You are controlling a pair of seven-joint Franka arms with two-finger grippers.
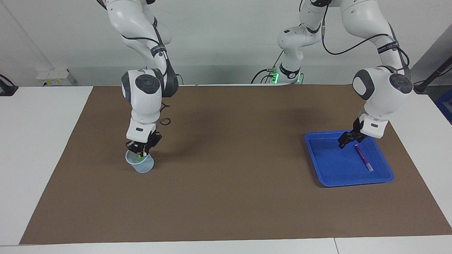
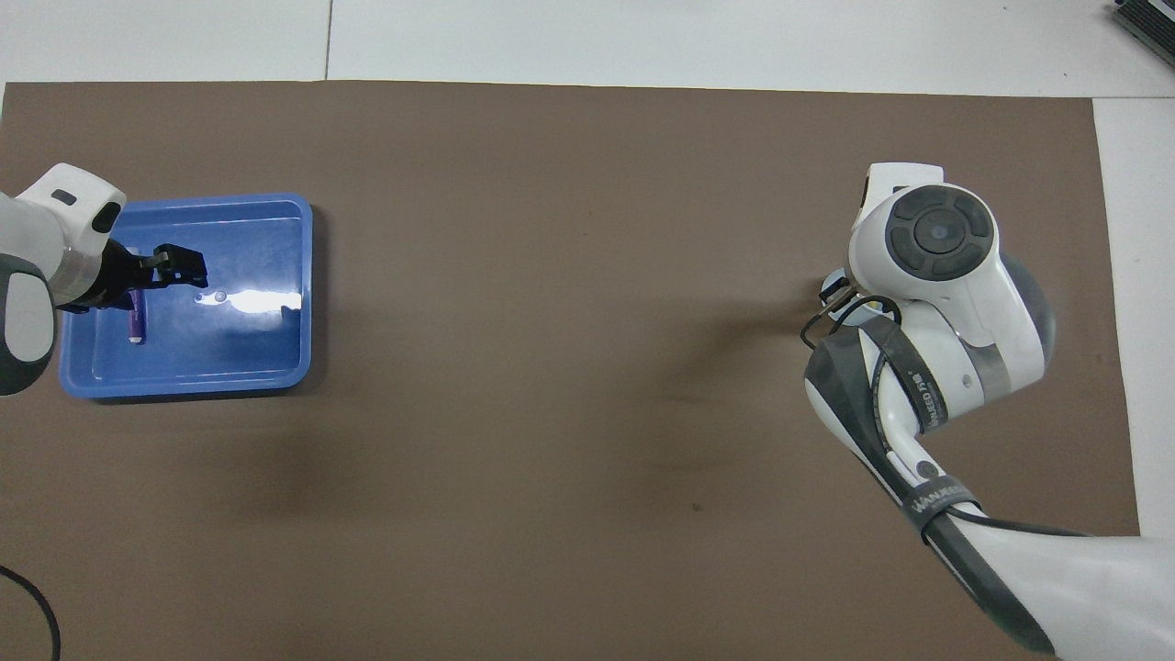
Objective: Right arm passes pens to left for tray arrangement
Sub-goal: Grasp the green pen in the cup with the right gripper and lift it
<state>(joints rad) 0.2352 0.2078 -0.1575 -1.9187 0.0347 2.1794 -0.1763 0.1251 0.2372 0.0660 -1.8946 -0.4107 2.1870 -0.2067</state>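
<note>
While left hand (image 1: 347, 140) hovers spread over tray (image 1: 319, 169), right hand (image 1: 141, 151) pressed together above cup (image 1: 145, 168) rim.

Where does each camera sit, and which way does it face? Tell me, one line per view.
Facing view: high across the table, looking at the robots; both arms come down from the top, right gripper at the cup, left gripper over the tray.
Overhead view: high above the robots' end, looking forward and steeply down; only the arms' outer parts show, and the right gripper is hidden under its own arm.
Shared: tray, purple pen and left gripper, seen half a turn apart.
</note>
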